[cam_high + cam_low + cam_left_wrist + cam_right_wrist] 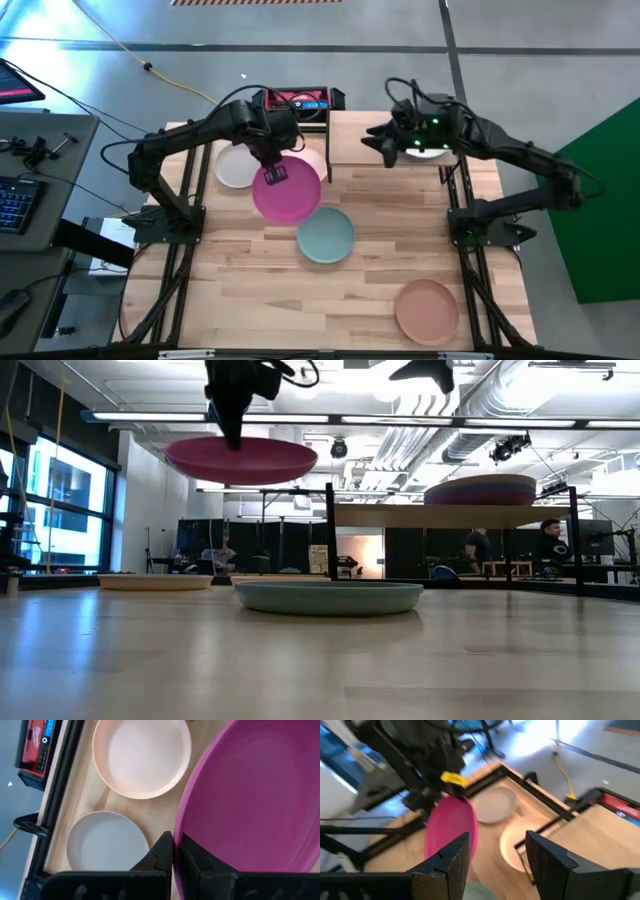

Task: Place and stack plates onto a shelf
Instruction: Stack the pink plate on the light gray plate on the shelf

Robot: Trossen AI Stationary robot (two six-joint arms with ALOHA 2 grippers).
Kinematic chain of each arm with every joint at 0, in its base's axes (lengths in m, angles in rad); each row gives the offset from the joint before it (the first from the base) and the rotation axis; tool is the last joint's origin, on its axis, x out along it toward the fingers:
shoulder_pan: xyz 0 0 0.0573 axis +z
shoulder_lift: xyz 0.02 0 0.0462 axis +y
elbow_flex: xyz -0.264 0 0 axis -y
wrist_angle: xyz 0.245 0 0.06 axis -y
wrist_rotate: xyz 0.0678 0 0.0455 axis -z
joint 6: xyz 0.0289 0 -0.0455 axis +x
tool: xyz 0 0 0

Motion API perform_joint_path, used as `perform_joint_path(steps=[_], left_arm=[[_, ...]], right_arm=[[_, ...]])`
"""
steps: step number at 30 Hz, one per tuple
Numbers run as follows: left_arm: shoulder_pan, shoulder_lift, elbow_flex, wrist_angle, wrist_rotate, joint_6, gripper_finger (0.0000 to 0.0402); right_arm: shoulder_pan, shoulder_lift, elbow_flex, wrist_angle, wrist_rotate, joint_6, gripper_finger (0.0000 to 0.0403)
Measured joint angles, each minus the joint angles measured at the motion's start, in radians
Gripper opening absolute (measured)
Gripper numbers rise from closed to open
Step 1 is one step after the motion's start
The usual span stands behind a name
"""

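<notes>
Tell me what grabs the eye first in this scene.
The magenta plate stands out: the left gripper holds it by the rim, lifted clear above the table, fingers pinched on its edge. Below it on the table lie a teal plate, a grey-white plate and a pale pink one. The right gripper hovers open over the shelf.

Red device: sits at the table's far edge, black-framed, beside the wood
Keyboard: on a grey desk off the table's left side
Yellow cable: trails across the grey floor
People: stand in the room behind
</notes>
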Motion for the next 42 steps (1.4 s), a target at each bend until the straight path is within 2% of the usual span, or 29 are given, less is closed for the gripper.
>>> perform_joint_path(steps=[9,20,26,36,39,42], left_arm=[[0.029,0.000,0.000,0.003,0.002,0.019,0.0000],[0.029,0.000,-0.001,0.034,0.002,0.026,0.0000],[0.029,0.000,-0.001,0.042,0.002,0.026,0.0000],[0.029,0.000,-0.001,0.065,0.002,0.026,0.0000],[0.029,0.000,-0.001,0.066,0.002,0.026,0.0000],[0.029,0.000,-0.001,0.072,0.002,0.026,0.0000]], right_arm=[[0.076,0.201,0.170,-0.172,0.113,-0.003,0.0171],[0.179,0.404,0.239,-0.190,0.271,-0.045,0.0171],[0.229,0.463,0.240,-0.138,0.354,-0.045,0.0171],[0.237,0.521,0.240,-0.116,0.360,-0.008,0.0171],[0.237,0.531,0.240,-0.118,0.405,0.023,0.0171],[0.232,0.532,0.240,-0.116,0.399,0.042,0.0171]])
